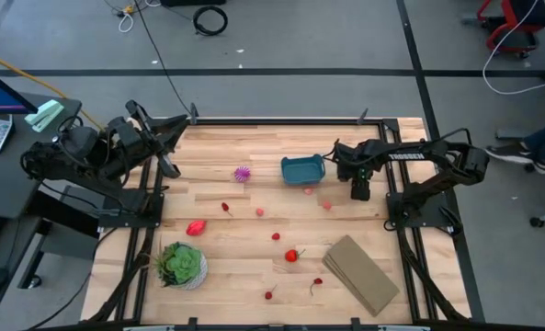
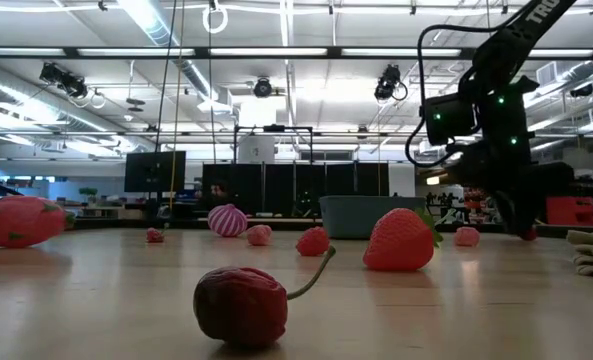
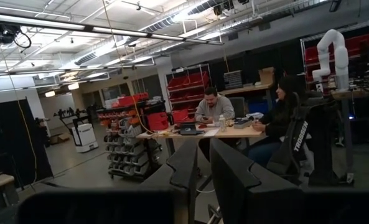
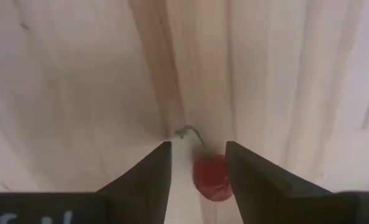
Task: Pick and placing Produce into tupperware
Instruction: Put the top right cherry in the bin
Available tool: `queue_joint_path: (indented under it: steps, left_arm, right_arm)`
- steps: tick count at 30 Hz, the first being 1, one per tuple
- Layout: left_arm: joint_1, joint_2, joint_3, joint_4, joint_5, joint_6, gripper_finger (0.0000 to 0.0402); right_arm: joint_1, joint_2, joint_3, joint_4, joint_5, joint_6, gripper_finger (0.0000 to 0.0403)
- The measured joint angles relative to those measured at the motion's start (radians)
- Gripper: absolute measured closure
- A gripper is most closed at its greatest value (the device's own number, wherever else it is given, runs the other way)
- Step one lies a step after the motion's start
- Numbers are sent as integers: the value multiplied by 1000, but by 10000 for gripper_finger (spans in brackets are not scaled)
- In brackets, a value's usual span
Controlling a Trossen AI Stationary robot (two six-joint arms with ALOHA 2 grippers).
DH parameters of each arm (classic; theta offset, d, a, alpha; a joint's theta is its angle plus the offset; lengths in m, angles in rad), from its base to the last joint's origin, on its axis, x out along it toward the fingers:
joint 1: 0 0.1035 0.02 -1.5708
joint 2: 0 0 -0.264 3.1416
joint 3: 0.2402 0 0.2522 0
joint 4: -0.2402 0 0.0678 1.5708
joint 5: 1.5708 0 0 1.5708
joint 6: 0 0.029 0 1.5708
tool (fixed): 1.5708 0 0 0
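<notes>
The right gripper [image 4: 198, 171] points down at the wooden table [image 1: 254, 276] just beside the teal tupperware [image 1: 303, 169], its fingers apart astride a small red cherry [image 4: 211, 177] with a green stem, not clamped on it. The left gripper [image 3: 200, 180] waits raised at the table's left edge, its fingers almost together and holding nothing. Other produce lies scattered: a strawberry [image 1: 292, 256], a spiky purple fruit [image 1: 243, 173], a dragon fruit [image 1: 196, 227].

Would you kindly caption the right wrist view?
Right claw open above a red cherry on the wooden table.

Pale wood plank table [image 1: 254, 267], matt; glossy cherry [image 2: 241, 305].
</notes>
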Motion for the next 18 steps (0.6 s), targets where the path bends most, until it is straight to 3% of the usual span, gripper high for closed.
queue_joint_path:
  steps: [10,16,18]
  left_arm:
    - [0,0,0,0,0,2,351]
    - [0,0,0,0,0,2,349]
    - [0,0,0,0,0,2,350]
  right_arm:
    - [-11,0,-6,41,-10,-6,291]
    - [-11,0,-6,51,-10,-5,381]
    - [-11,0,-6,51,-18,-3,394]
